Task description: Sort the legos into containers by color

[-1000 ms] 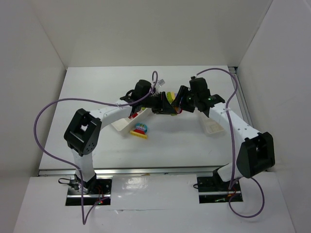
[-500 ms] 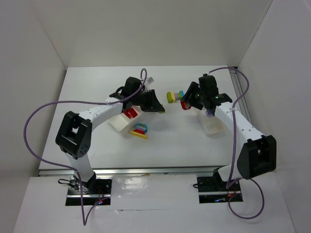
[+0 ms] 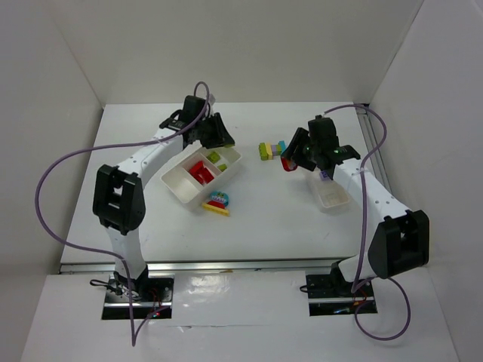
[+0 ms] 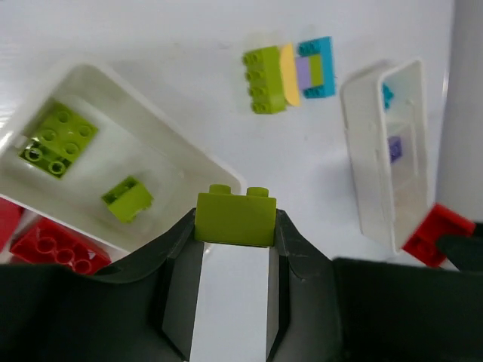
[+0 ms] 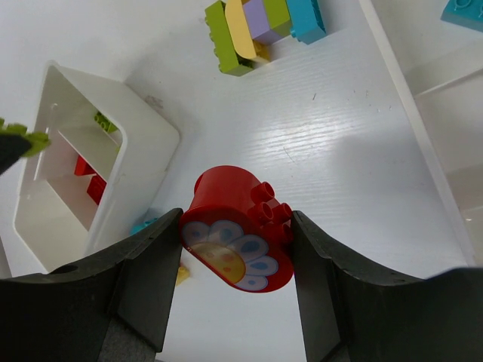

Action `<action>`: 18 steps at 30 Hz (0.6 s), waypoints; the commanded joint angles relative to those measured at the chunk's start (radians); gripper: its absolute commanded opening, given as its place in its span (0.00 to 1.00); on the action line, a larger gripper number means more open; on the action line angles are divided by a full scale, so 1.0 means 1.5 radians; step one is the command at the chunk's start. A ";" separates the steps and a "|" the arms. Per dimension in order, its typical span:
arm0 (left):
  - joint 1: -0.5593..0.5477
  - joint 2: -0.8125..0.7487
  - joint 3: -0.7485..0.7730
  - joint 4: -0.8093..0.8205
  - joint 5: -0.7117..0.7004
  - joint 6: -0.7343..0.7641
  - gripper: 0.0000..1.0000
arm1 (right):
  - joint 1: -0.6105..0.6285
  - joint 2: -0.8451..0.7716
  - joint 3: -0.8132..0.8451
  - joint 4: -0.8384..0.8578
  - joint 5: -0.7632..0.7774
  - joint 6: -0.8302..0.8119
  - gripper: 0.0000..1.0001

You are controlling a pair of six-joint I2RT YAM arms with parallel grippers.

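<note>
From above you can see only a bit of the lime brick in the left gripper, which also hides part of the far rim of the wide tray. The right arm covers part of the narrow tray by the table's right edge. In the left wrist view, the red bricks run off-frame.

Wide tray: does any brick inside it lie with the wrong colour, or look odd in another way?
Nothing stands out. The wide tray holds two lime bricks in one end compartment and red bricks in the next, not mixed. The other end compartment looks empty.
</note>
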 commanded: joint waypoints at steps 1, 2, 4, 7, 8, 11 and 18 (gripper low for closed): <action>-0.002 0.059 0.065 -0.083 -0.075 0.008 0.22 | 0.004 -0.025 0.015 -0.015 0.004 -0.011 0.28; -0.002 0.066 0.072 -0.083 -0.081 0.008 0.54 | 0.004 -0.025 0.015 -0.015 0.004 -0.011 0.28; -0.002 0.074 0.085 -0.083 -0.081 0.008 0.75 | 0.004 -0.025 0.015 -0.015 0.004 -0.011 0.28; -0.002 0.074 0.091 -0.083 -0.081 0.008 0.88 | 0.004 -0.025 0.021 -0.015 -0.012 -0.017 0.28; -0.002 0.074 0.091 -0.089 -0.081 0.014 0.88 | 0.004 -0.025 0.021 -0.015 -0.018 -0.024 0.28; -0.002 0.053 0.091 -0.105 -0.073 0.021 0.90 | 0.042 -0.007 0.052 -0.015 -0.011 -0.044 0.28; 0.031 -0.094 0.085 -0.167 -0.157 0.063 0.92 | 0.180 0.113 0.178 0.006 -0.042 -0.115 0.28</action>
